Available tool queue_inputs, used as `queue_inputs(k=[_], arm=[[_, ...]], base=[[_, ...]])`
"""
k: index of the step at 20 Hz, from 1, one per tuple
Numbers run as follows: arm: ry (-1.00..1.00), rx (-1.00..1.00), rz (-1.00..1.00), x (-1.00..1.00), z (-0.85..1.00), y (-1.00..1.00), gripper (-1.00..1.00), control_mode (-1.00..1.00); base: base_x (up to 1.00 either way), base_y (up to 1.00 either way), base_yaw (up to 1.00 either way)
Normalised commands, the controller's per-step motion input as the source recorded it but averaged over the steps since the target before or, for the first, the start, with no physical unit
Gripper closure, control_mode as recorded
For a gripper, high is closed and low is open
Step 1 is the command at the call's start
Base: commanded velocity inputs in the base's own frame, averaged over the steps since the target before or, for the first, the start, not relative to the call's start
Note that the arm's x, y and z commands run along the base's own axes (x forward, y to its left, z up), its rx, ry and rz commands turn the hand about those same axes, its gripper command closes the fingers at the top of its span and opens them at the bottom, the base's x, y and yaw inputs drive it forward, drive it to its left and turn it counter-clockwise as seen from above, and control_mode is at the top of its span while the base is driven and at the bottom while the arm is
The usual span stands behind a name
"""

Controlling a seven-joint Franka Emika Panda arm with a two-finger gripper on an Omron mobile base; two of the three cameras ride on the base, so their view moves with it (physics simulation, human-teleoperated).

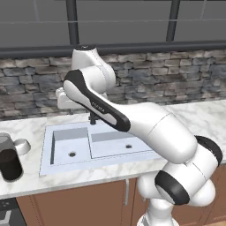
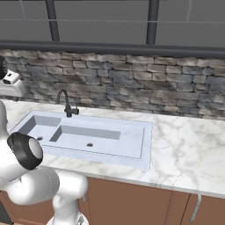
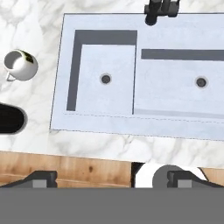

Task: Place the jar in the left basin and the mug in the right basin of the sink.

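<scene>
End effector (image 3: 112, 178) hangs high over the sink (image 3: 144, 124), fingers spread wide, grasping nothing. Jar (image 1: 9, 159) and mug (image 3: 19, 64) sit together on the worktop (image 1: 26, 128), off left of the left basin (image 3: 107, 78).

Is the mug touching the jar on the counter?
Apart. In the hand view a strip of bare marble counter shows between the mug and the jar.
</scene>
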Motion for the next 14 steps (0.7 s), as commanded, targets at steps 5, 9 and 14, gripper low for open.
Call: queue_inputs(k=[5, 9, 14], arm=[[0.00, 0.00, 0.02, -0.07, 0.00, 0.38, -1.00, -1.00], [0.00, 0.00, 0.05, -0.19, 0.00, 0.30, -1.00, -1.00], [0.00, 0.00, 0.04, -0.01, 0.00, 0.30, -1.00, -1.00]], base=[[0.00, 0.00, 0.00], [0.00, 0.00, 0.00], [0.00, 0.00, 0.00]])
